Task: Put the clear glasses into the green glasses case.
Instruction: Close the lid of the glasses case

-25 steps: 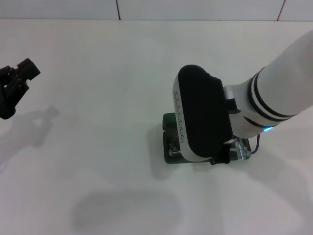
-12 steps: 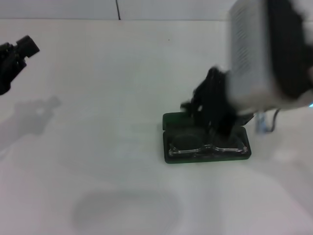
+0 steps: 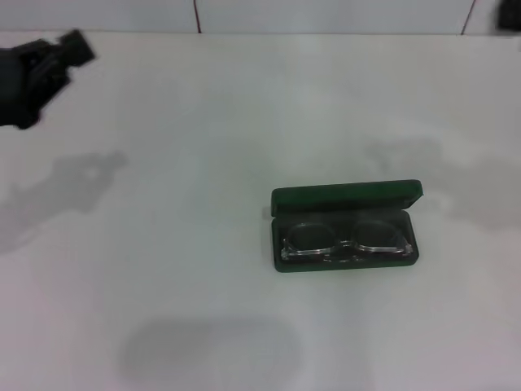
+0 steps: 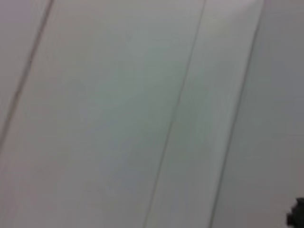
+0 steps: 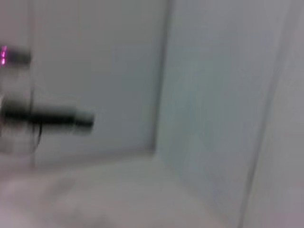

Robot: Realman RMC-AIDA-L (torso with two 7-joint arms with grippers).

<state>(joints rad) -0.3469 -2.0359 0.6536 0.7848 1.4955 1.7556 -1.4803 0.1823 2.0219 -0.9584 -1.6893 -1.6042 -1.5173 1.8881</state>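
The green glasses case point(image 3: 346, 200) lies open on the white table, right of centre in the head view, its lid standing up at the back. Inside its lower half rest the clear glasses point(image 3: 342, 244), lenses side by side. My left gripper point(image 3: 45, 69) is a dark shape at the far upper left, well away from the case. My right gripper barely shows in the head view; only a dark sliver sits at the top right corner. Neither wrist view shows the case or the glasses.
The white table point(image 3: 163, 244) stretches around the case, with soft shadows at the left and lower middle. A tiled wall point(image 3: 326, 15) runs along the back. The wrist views show mostly pale wall panels point(image 4: 118, 114), the right one also a dark shape with a pink light.
My right arm, which was over the case a second ago, has lifted away up and right, almost out of the head view, leaving the glasses in the case. My left gripper has risen slightly.
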